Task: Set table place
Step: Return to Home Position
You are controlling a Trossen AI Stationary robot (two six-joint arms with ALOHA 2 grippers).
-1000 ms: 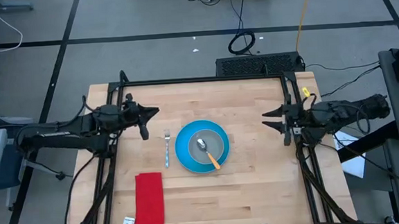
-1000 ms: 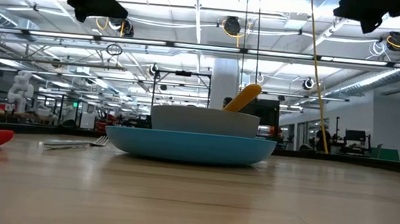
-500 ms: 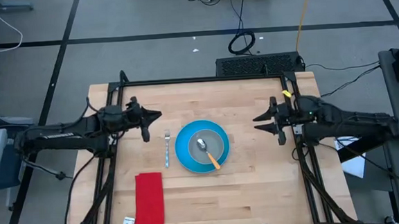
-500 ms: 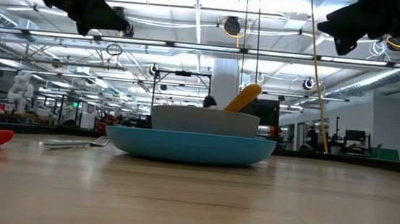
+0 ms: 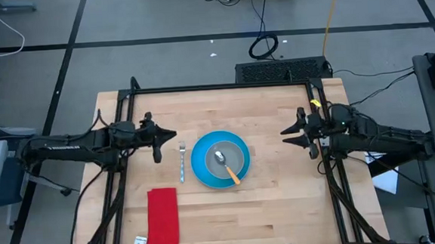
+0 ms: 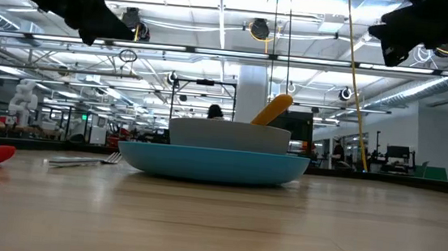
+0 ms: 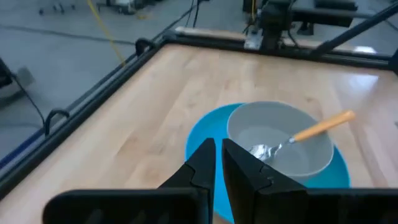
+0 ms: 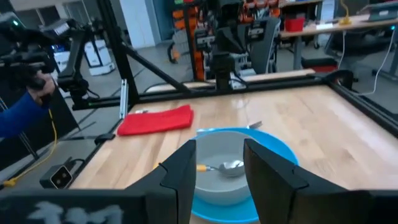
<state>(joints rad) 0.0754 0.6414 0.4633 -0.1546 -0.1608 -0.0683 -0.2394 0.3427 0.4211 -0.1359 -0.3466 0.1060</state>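
The round blue plate (image 5: 202, 168) lies flat near the table's middle, and the grey bowl (image 5: 231, 153) stands on it. The spoon (image 5: 226, 165) has its metal end in the bowl and its orange handle (image 6: 272, 110) leans on the rim. The silver fork (image 5: 182, 162) lies flat on the wood just left of the plate. My left gripper (image 5: 170, 134) hovers, shut, left of the fork; the left wrist view shows the left gripper (image 7: 219, 158) pointing at the bowl. My right gripper (image 5: 288, 133) hovers, open, right of the plate; the right wrist view shows the right gripper (image 8: 221, 158) open.
A red folded cloth (image 5: 163, 218) lies near the near-left corner with a small white tag (image 5: 140, 241) beside it. Black rails (image 5: 223, 87) run along the table's edges. A person's blue sleeve (image 8: 18, 118) shows beyond the table's near side.
Both grippers have come down a little while staying above the table. The right gripper has also moved slightly toward the plate as its arm dropped lower. Plate, bowl, spoon and fork have not moved.
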